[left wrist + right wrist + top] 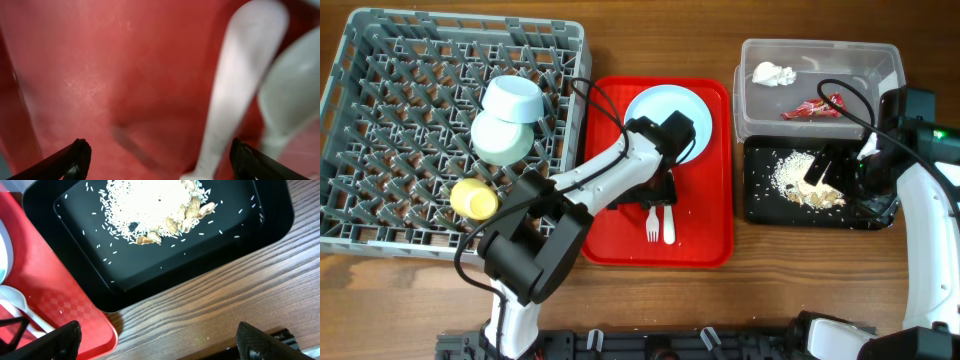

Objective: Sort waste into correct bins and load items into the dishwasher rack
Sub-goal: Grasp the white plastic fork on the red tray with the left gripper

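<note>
Overhead: the left gripper [660,192] hangs low over the red serving tray [610,240]. The white fork [651,222] and white spoon [669,226] lie side by side just past its tips, and the pale blue plate [655,105] sits behind it, under the wrist. The right gripper [835,172] hovers above the black tray [755,205], with the food scraps [790,180] below it.

Left wrist: the view is blurred. The jaws are spread wide with a white handle between them. The handle [240,85] runs close to one finger, with a second white piece [295,90] outside it. The step in hand looks like picking up one utensil. To do it well, the gripper should shift sideways until a single handle is centred, press close to the tray, and close across the handle's width so the neighbouring utensil is left behind.

Right wrist: the fingers are wide apart and empty. The black tray and its scraps lie ahead of them.
</note>
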